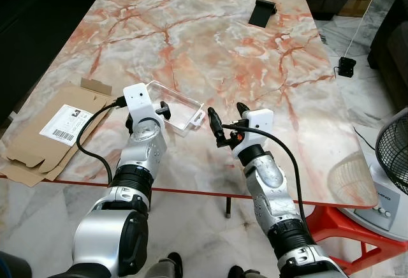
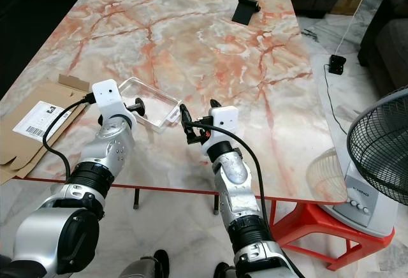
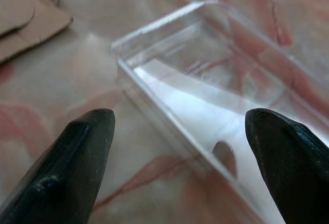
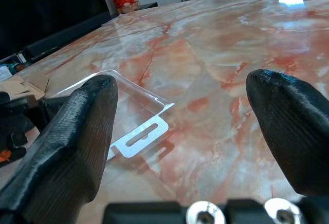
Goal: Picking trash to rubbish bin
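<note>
Both arms reach over the near edge of the marble table (image 1: pixel 268 163). Left gripper (image 3: pixel 180 167) is low over the tabletop w/ fingers (image 3: pixel 77 167) apart, tips at the near-left end of a clear plastic tray (image 1: pixel 173 107); can't tell if they touch it. In the left wrist view the tray's near corner and long wall sit between the two fingertips. Right gripper (image 1: pixel 227 122) hovers just beside the tray's right end, fingers (image 4: pixel 67 162) spread wide, nothing between them. Tray's flat hang tab (image 4: pixel 140 137) w/ a slot points toward this gripper.

Tray lies flat near the table's front edge, between the two grippers, long side running diagonally. It looks empty.

To the left, flattened cardboard (image 1: pixel 48 134) hangs off the table's left corner, a white shipping label (image 1: pixel 69 123) w/ barcode on top; near the left arm, apart from the tray.

Farther back, well apart from everything, a small black stand (image 1: pixel 262 12) sits near the table's far edge.

Off the table on the right: a white fan (image 1: pixel 389 163) on a red stool, and a small black plug (image 1: pixel 346 67) w/ a cord on the tiles.
</note>
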You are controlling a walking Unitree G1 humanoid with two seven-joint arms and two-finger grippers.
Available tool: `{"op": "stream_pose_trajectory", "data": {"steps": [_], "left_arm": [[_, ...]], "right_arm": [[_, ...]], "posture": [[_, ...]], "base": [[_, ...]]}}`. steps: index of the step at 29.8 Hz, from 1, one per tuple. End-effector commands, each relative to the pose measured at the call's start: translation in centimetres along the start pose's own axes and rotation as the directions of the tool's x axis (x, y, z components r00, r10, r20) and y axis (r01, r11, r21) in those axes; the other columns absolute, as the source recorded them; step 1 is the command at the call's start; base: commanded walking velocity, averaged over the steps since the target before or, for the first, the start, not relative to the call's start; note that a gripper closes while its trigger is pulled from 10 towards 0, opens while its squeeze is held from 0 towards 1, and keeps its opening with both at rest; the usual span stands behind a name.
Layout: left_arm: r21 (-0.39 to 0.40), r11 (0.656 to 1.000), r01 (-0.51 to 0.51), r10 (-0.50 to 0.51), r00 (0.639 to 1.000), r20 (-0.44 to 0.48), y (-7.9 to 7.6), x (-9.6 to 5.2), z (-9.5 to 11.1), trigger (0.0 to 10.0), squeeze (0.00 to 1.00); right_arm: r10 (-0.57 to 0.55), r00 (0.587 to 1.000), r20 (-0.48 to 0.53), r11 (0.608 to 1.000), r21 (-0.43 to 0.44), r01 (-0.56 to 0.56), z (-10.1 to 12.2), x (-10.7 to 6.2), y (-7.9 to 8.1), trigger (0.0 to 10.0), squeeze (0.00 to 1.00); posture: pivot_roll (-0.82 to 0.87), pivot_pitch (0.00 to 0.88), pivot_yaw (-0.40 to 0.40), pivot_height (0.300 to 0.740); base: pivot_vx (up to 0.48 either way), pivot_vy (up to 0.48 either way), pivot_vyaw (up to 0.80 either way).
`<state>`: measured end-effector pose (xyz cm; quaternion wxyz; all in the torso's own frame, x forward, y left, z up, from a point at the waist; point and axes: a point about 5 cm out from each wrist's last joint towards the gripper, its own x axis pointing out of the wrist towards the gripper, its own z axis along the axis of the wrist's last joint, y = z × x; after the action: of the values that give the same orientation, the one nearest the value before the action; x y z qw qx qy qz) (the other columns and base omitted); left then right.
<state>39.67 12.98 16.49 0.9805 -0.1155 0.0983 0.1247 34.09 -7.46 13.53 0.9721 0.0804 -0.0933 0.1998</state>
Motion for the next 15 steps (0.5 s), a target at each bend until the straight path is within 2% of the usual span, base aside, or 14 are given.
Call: {"op": "stream_pose_trajectory", "data": {"steps": [1,9,10,11,15], "left_arm": [[0.025,0.999,-0.027,0.028,0.999,-0.029,0.15,0.06,-0.39,10.0,0.00],[0.041,0.998,-0.041,0.044,0.997,-0.066,0.48,0.10,-0.98,10.0,0.00],[0.034,0.998,-0.043,0.046,0.996,-0.073,0.46,0.08,-1.04,5.6,0.00],[0.031,0.998,-0.047,0.050,0.996,-0.077,0.47,0.07,-1.10,0.6,0.00],[0.026,0.998,-0.056,0.058,0.994,-0.092,0.48,0.01,-1.33,0.6,0.00]], "right_arm": [[0.018,1.000,-0.006,1.000,0.004,-0.018,-0.08,-0.08,0.40,10.0,0.00],[0.023,1.000,-0.008,1.000,0.002,-0.023,-0.07,-0.08,0.50,10.0,0.00],[0.024,1.000,-0.008,1.000,0.001,-0.024,-0.04,-0.08,0.49,10.0,0.00],[0.023,1.000,-0.008,1.000,0.001,-0.023,-0.05,-0.09,0.48,10.0,0.00],[0.019,1.000,-0.011,1.000,0.002,-0.019,-0.16,-0.21,0.46,10.0,0.00]], "posture": [[0.11,0.195,0.038,0.740],[0.11,0.210,0.041,0.740],[0.11,0.212,0.042,0.740],[0.11,0.213,0.043,0.740],[0.11,0.214,0.047,0.740]], "base": [[0.000,0.000,0.00],[0.000,0.000,0.00],[0.000,0.000,0.00],[0.000,0.000,0.00],[0.000,0.000,0.00]]}}
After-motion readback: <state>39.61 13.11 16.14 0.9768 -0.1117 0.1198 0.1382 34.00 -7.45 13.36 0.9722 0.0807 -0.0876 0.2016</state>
